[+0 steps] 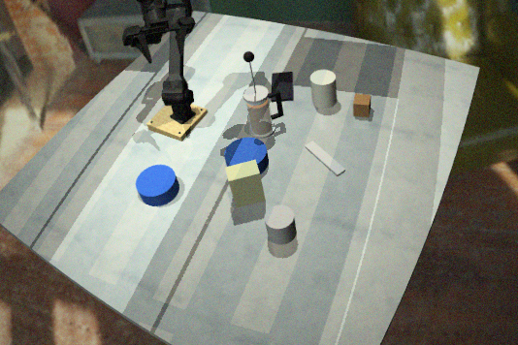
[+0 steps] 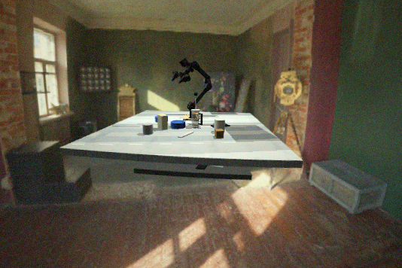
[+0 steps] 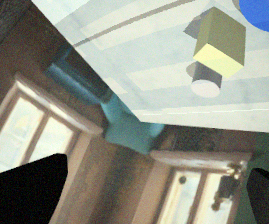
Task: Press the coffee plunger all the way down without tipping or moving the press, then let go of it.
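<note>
The black parallel-jaw gripper point(image 1: 141, 41) hangs high in the upper left of the top view, fingers spread wide and holding nothing, well apart from everything on the striped grey table point(image 1: 388, 202). The glass coffee press with the black handle point(image 1: 260, 111) stands upright near the centre of that view, just above a flat blue disc point(image 1: 246, 154), and its thin rod carries the round black plunger knob point(image 1: 248, 56) raised high above the lid. Pressing has not begun, by the look of it.

To do the approach well, the arm should swing over until the gripper sits directly above the knob, then descend along the rod's line. Any sideways push on so tall a rod would likely tip the press. A pale yellow block point(image 1: 244, 182) and a dark panel point(image 1: 282, 85) stand near the press, so coming from above seems safest.
</note>
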Controlling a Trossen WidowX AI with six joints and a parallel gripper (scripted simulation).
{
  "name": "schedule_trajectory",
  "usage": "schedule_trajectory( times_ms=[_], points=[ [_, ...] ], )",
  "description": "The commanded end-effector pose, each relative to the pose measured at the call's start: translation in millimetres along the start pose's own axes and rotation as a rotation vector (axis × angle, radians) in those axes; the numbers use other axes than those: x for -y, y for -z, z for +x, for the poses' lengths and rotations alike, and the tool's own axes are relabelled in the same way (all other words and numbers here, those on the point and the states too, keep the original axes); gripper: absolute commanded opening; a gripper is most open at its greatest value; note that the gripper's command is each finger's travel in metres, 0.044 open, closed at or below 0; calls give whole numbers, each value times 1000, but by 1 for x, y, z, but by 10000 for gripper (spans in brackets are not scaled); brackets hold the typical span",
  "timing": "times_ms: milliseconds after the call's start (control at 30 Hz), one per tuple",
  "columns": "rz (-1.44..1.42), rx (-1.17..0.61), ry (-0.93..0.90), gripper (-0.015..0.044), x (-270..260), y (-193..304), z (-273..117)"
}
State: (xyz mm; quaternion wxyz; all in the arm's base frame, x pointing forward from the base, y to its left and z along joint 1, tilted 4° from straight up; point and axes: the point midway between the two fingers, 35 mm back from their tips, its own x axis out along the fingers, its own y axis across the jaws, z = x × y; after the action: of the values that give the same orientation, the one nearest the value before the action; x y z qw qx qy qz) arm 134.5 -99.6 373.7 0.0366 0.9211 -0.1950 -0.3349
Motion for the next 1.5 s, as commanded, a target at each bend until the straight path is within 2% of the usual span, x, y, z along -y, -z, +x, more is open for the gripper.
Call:
schedule_trajectory(
  times_ms=[0,133,300,467,633,867,1133,1267,1467],
  points=[
    [-21,-2,4,426,1,0,0],
    [-307,-35,52,440,14,4,3],
    [-933,-157,131,440,44,12,7],
    [-1554,-343,151,440,76,17,6],
    [-2117,-584,94,440,109,18,-1],
    [-2546,-886,-38,440,145,14,-14],
    [-2946,-1163,-308,440,168,7,-29],
    [-3091,-1226,-440,440,170,4,-32],
    [-3099,-1234,-449,440,177,-9,-19]
  ],
)
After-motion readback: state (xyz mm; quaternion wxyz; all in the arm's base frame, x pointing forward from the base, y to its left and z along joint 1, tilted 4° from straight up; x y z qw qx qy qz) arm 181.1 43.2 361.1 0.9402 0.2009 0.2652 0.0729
